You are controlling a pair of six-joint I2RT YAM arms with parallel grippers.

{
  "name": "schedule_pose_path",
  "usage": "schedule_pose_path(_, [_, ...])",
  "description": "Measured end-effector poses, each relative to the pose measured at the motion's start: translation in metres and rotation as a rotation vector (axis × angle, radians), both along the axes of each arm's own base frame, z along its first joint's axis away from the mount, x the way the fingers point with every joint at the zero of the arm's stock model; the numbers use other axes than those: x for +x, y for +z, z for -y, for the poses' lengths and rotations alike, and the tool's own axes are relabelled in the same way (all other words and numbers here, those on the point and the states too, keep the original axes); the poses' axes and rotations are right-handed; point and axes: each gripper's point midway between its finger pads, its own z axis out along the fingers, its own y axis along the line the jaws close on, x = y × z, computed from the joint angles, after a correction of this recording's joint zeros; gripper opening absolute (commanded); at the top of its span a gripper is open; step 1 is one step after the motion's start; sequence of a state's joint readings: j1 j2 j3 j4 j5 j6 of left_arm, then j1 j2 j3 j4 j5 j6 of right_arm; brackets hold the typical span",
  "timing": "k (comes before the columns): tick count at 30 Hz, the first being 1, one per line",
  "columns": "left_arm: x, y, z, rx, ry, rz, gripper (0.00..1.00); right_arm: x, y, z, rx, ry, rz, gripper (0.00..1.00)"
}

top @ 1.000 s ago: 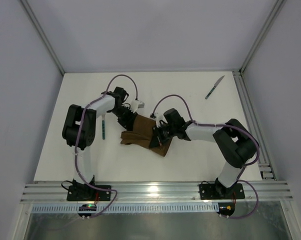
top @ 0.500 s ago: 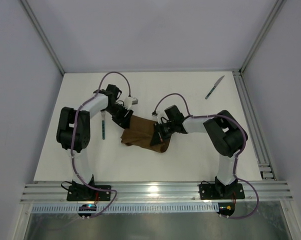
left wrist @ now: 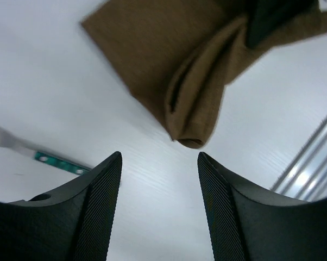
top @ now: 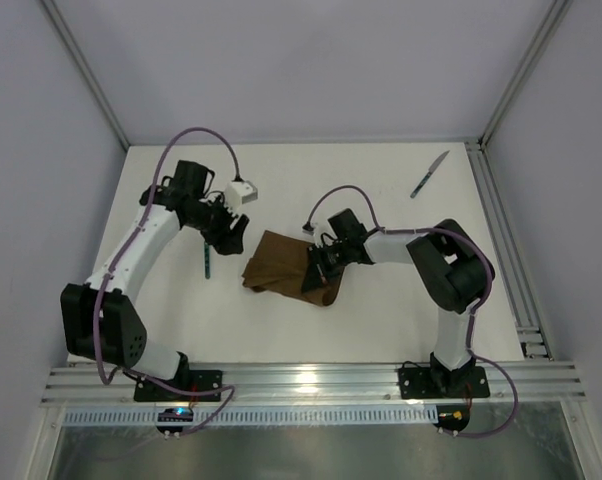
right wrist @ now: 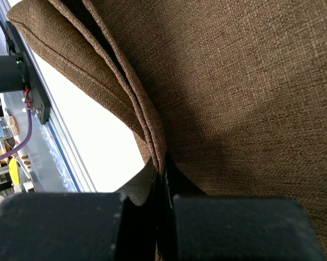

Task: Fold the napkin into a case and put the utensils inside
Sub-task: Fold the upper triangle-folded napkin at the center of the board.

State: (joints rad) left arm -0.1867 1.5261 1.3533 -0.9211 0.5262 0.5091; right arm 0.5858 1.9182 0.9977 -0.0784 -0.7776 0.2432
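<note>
From above, I see the folded napkin [top: 281, 265] mid-worktop [top: 381, 320], the fork [top: 208, 258] near its left side, and the knife [top: 430, 174] by the far right corner. My left wrist view shows the left fingers [left wrist: 159, 157] wide apart and empty. My right wrist view shows the right fingers [right wrist: 162, 190] pinching the napkin's hem.

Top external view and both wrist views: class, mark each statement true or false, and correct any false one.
1. The right gripper is shut on the napkin. True.
2. The left gripper holds the napkin's edge. False: it is open, off the cloth, over bare table.
3. The knife lies inside the napkin. False: it lies alone near the table's far right corner.
4. The fork lies on the table left of the napkin. True.
</note>
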Motion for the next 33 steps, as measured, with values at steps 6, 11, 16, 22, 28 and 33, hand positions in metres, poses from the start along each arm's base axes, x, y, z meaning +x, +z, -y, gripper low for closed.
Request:
schedule_pose_path(6, [-0.088,-0.065,0.025,0.159,-0.248,-0.137,0.62,-0.001,0.0,0.001,-0.006,0.002,-0.006,0.04])
schedule_pose_path(11, [-0.093,-0.084,0.027,0.256,-0.292,-0.101,0.62,-0.001,0.0,0.001,-0.007,0.003,-0.006,0.04])
schedule_pose_path(16, [-0.074,-0.09,0.031,0.309,-0.282,0.008,0.56,-0.001,0.0,0.001,-0.009,0.005,-0.007,0.04])
schedule_pose_path(22, [-0.064,-0.099,0.032,0.334,-0.266,0.049,0.55,-0.002,-0.001,0.002,-0.013,0.012,-0.006,0.04])
schedule_pose_path(28, [-0.064,-0.101,0.037,0.326,-0.272,0.048,0.27,-0.002,0.0,0.002,-0.015,0.018,-0.003,0.04])
schedule_pose_path(33, [-0.062,-0.11,0.037,0.336,-0.26,0.025,0.03,-0.003,0.0,0.003,-0.015,0.031,-0.001,0.05])
